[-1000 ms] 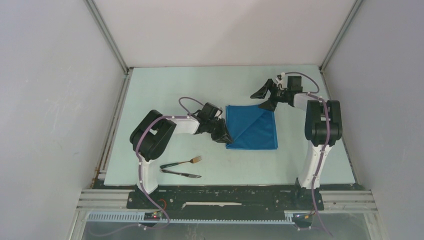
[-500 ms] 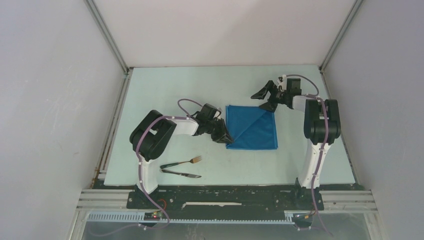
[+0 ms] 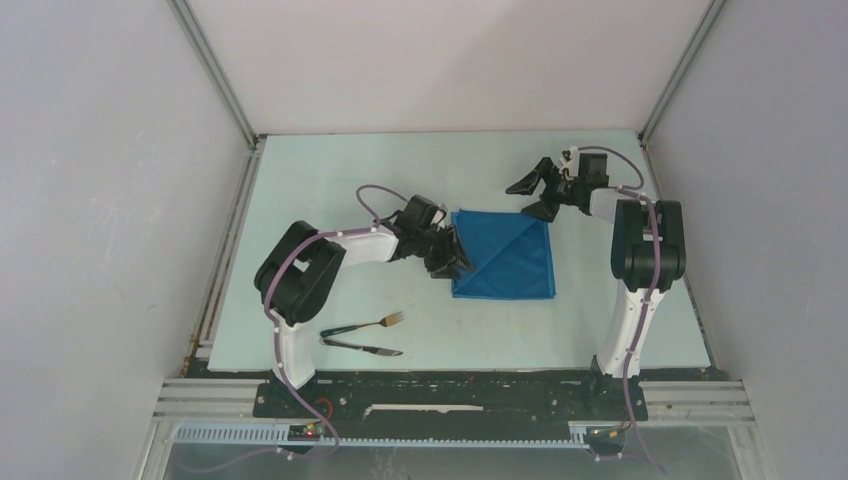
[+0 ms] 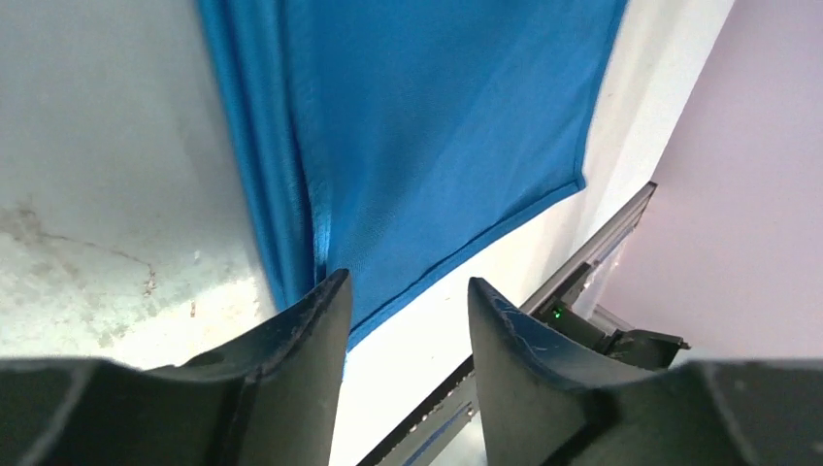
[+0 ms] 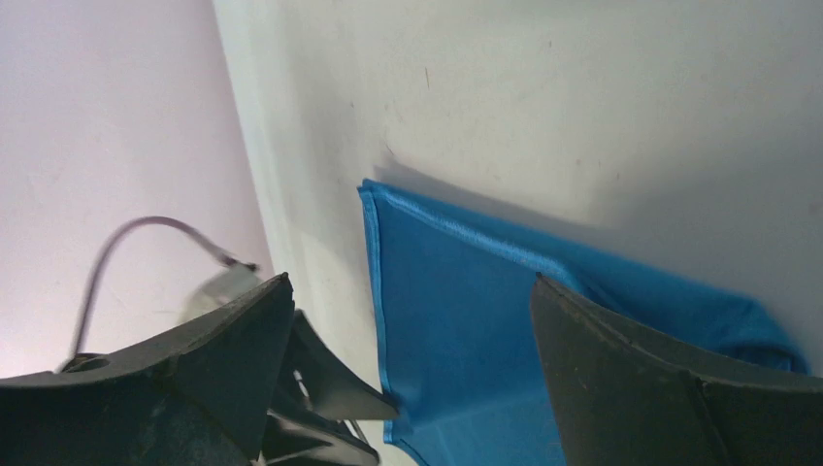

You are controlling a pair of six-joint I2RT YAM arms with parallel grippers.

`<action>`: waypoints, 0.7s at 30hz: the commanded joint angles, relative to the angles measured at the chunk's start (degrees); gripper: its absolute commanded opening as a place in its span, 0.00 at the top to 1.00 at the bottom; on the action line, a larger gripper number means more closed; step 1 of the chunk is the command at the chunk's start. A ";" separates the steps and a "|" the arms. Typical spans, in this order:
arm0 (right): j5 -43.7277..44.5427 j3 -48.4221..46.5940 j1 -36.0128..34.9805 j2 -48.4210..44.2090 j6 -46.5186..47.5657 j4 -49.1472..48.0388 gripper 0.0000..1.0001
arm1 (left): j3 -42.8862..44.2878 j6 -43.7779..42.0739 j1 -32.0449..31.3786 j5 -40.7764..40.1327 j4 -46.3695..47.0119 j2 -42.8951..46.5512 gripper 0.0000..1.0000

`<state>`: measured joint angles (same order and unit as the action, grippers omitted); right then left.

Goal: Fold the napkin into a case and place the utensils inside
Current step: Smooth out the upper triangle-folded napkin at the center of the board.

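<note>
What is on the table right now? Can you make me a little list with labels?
cloth: plain bright blue cloth napkin, lying flat as a square with a diagonal crease
cutlery: slim metal fork with a dark handle and slim dark knife, side by side, apart from the napkin
left gripper: open, at the napkin's left edge
right gripper: wide open, empty, by the napkin's far right corner
</note>
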<state>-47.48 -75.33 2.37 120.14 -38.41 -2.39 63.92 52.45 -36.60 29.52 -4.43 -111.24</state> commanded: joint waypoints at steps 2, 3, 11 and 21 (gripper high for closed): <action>5.21 -1.97 -0.30 -9.51 8.28 13.34 0.02 | 10.91 -8.98 0.88 -8.61 -13.61 5.92 0.43; 7.47 -2.01 -0.34 -10.10 9.87 15.67 0.02 | 13.53 -10.68 1.10 -11.22 -16.79 5.28 0.41; 14.18 -1.62 -0.83 -10.47 13.41 19.79 0.12 | 36.72 -18.10 2.83 -28.38 -34.46 -7.27 0.47; 11.72 -1.58 -0.11 -9.05 13.68 19.28 0.26 | 51.87 -19.33 3.77 -27.78 -34.95 -20.02 0.71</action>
<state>-35.16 -75.75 1.91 111.00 -26.74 16.21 111.48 35.18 -32.73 2.63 -38.20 -129.40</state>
